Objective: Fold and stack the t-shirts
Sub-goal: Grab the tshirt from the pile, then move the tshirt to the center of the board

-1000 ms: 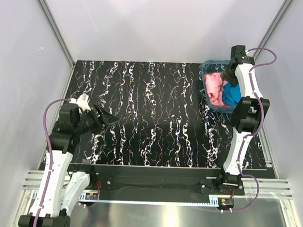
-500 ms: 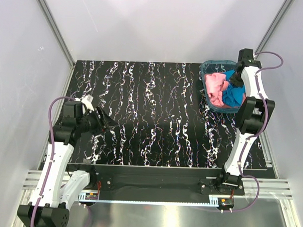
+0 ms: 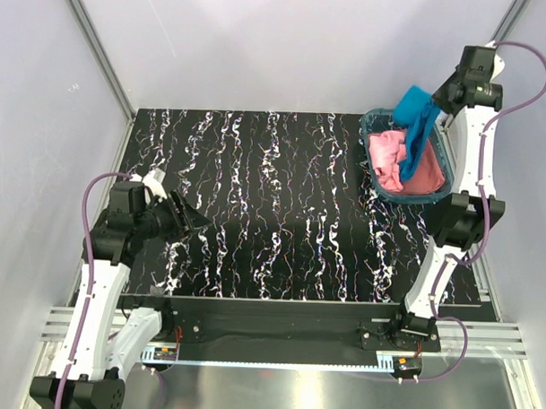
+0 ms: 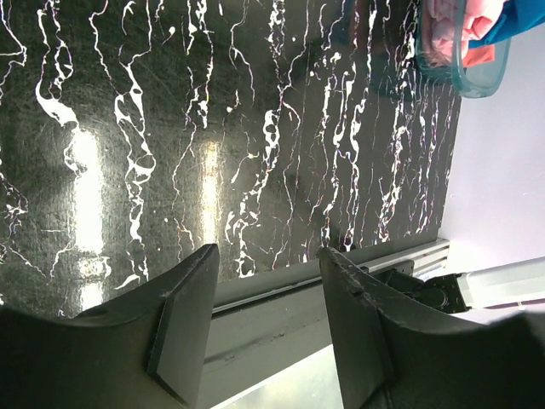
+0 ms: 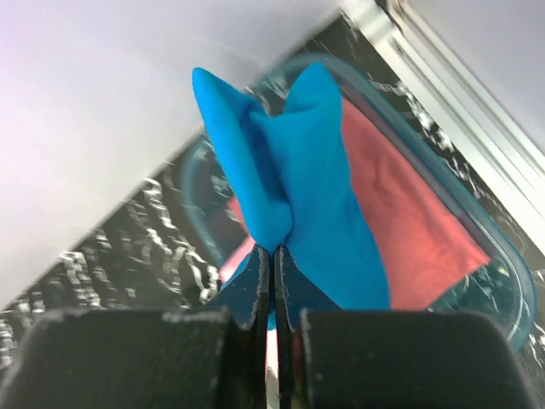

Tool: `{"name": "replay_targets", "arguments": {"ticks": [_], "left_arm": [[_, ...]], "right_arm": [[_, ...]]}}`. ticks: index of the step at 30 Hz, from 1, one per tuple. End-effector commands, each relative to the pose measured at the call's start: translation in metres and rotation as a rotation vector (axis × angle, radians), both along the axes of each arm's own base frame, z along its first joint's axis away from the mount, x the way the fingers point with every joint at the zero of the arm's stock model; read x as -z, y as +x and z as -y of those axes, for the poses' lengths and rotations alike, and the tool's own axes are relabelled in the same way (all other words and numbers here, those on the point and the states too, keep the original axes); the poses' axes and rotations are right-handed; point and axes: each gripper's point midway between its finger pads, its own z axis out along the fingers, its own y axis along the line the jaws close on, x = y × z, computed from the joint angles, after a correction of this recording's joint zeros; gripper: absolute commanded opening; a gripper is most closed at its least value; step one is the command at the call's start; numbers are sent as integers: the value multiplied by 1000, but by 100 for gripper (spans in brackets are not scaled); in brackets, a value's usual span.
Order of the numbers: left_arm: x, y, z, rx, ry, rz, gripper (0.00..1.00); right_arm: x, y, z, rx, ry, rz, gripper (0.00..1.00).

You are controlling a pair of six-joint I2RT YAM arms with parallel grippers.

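Observation:
My right gripper (image 3: 441,96) (image 5: 272,249) is shut on a pinched fold of the turquoise-blue t-shirt (image 3: 416,124) (image 5: 315,179), which hangs lifted above the teal basket (image 3: 444,188) (image 5: 502,256) at the far right. The salmon pink t-shirt (image 3: 387,155) (image 5: 417,230) lies in the basket below it, also glimpsed as the pink t-shirt (image 4: 447,25) in the left wrist view. My left gripper (image 3: 190,220) (image 4: 266,256) hovers open over the table's left side, nothing between its fingers.
The black marbled table (image 3: 273,204) spreads between the arms. A metal rail (image 4: 358,264) runs along its near edge. White enclosure walls stand close behind the basket and on both sides.
The right gripper closed on the blue t-shirt in the basket and rose up and back, pulling it out. The left gripper's jaws narrowed a little; that arm barely shifted.

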Motion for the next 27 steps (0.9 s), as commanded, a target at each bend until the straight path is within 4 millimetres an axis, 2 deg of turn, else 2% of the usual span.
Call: {"name": "replay_targets", "arguments": {"ticks": [1, 3, 6, 8, 11, 13, 14, 17, 18, 19, 20, 21, 23, 24, 25, 26, 27], "left_arm": [[-21, 3, 1, 19, 4, 93, 56], [-18, 1, 2, 20, 0, 92, 55], [-15, -1, 3, 23, -8, 89, 55], [-16, -1, 3, 26, -11, 94, 54], [-22, -1, 4, 33, -12, 108, 54], [-28, -1, 4, 34, -10, 116, 54], [-30, -1, 4, 36, -13, 118, 54], [-43, -2, 5, 39, -20, 140, 54], [-45, -3, 6, 40, -22, 142, 54], [-47, -4, 6, 41, -24, 146, 54], [-51, -5, 6, 39, -28, 150, 54], [-52, -7, 6, 39, -29, 147, 54], [-58, -11, 7, 41, -32, 162, 54], [-57, -15, 6, 37, -28, 152, 54], [-58, -16, 4, 33, -20, 155, 54], [-62, -19, 4, 31, -17, 165, 54], [-63, -22, 3, 29, -13, 161, 54]], "right_arm": [[-100, -10, -8, -53, -37, 253, 0], [-116, -16, -6, -58, -75, 289, 0], [-155, -24, -10, -78, -113, 397, 0], [-189, -30, -11, -77, -133, 500, 0], [-256, -58, -24, -102, -122, 690, 0], [-284, -70, -43, -172, -59, 776, 0], [-308, -85, -58, -222, -7, 842, 0], [-341, -110, -78, -282, 88, 936, 0], [-357, -130, -98, -360, 180, 981, 0], [-372, -141, -109, -414, 219, 1034, 0], [-378, -154, -120, -455, 276, 1046, 0], [-379, -163, -141, -531, 404, 1028, 0], [-373, -175, -168, -613, 516, 976, 0], [-364, -183, -205, -707, 601, 907, 0], [-336, -177, -229, -742, 666, 791, 0], [-318, -177, -253, -791, 709, 711, 1], [-293, -193, -306, -923, 778, 581, 3]]}}
